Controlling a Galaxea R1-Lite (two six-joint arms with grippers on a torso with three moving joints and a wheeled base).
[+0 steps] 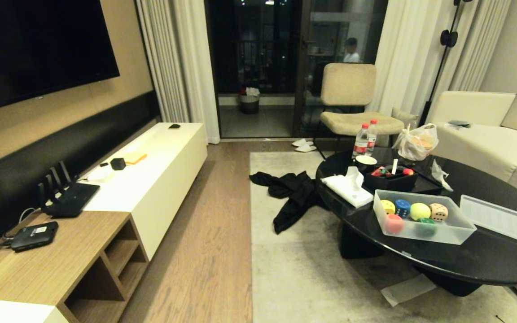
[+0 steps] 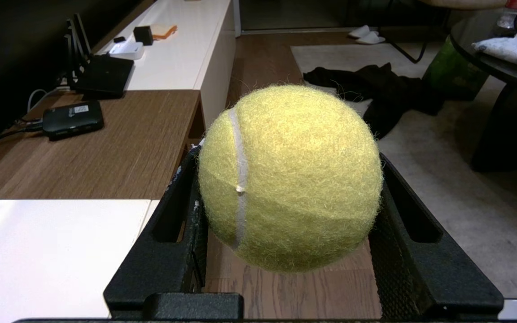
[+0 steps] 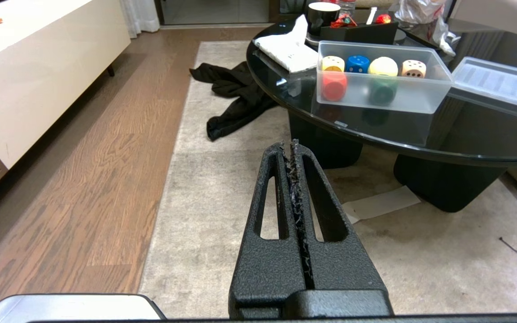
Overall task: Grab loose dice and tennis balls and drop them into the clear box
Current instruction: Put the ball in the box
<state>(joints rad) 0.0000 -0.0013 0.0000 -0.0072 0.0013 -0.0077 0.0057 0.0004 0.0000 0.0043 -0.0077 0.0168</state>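
Note:
A yellow-green tennis ball fills the left wrist view, with my left gripper shut on it above the wooden floor beside the TV cabinet. Over the rug, my right gripper is shut on nothing. The clear box stands open on the black table, ahead of the right gripper. Inside it lie another tennis ball and yellow, blue, beige, red and green dice. Neither arm shows in the head view.
The box's ribbed lid lies to its right. Behind the box sit a black organiser tray, a tissue pack and bottles. A black garment and a paper sheet lie on the rug. The TV cabinet runs along the left.

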